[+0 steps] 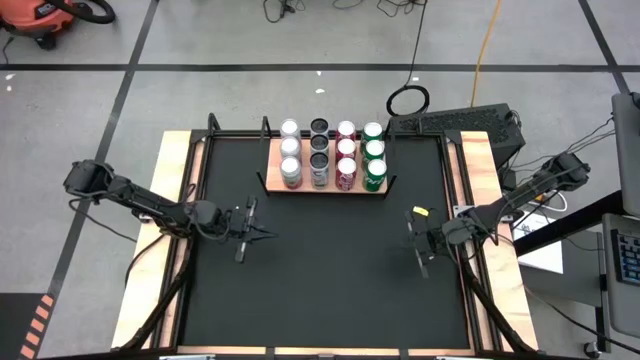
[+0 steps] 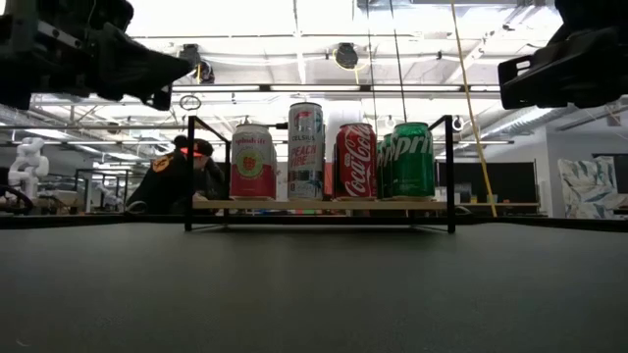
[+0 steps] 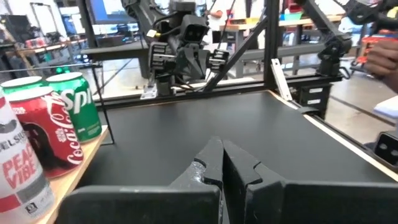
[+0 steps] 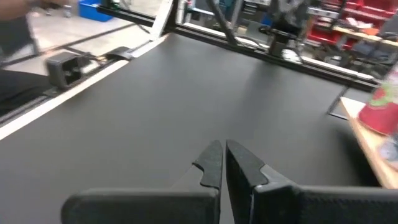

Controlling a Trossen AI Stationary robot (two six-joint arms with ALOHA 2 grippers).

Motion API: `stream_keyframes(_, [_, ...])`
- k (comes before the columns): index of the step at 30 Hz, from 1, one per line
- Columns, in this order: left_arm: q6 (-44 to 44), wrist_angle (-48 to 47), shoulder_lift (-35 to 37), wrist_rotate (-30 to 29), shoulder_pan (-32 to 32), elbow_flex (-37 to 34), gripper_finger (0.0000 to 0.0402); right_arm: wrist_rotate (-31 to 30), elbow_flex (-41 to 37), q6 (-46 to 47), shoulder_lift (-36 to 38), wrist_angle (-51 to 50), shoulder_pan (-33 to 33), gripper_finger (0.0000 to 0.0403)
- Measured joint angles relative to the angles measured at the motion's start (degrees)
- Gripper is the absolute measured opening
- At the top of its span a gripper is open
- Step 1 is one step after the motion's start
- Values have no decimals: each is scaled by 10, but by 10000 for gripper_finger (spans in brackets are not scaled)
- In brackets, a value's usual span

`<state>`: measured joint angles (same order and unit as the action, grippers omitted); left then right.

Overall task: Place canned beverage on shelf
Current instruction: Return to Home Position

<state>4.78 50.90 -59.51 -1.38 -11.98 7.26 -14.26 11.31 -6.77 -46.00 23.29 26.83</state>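
The wooden shelf stands at the far middle of the black mat on black brackets. Several cans stand upright on it on their bases, in rows: silver, dark-topped, red and green among them. My left gripper hovers over the mat's left part, shut and holding nothing, near and left of the shelf. My right gripper hovers over the mat's right part, shut and holding nothing. Each wrist view shows its own fingers closed together above bare mat.
Wooden strips edge the mat, with a black frame around it. A small yellow tag sits on my right gripper. A keyboard sits off to the right of the table. A person shows behind the table.
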Motion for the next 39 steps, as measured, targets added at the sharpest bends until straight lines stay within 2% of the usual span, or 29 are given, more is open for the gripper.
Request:
stream_keyframes(2, [0,19,0,14,6,-15,0,23,0,0,0,0,-3,0])
stream_keyframes(8, [-25,81,0,17,25,-66,0,40,0,0,0,-2,-4,0])
stream_keyframes(15, [-28,82,0,25,31,-69,0,41,-11,11,0,2,-4,0])
stream_keyframes(24, [-28,74,0,46,56,-69,0,40,-101,34,1,157,-5,0])
stream_keyframes(39, [-28,70,0,62,72,-70,0,54,-103,15,36,99,-7,0])
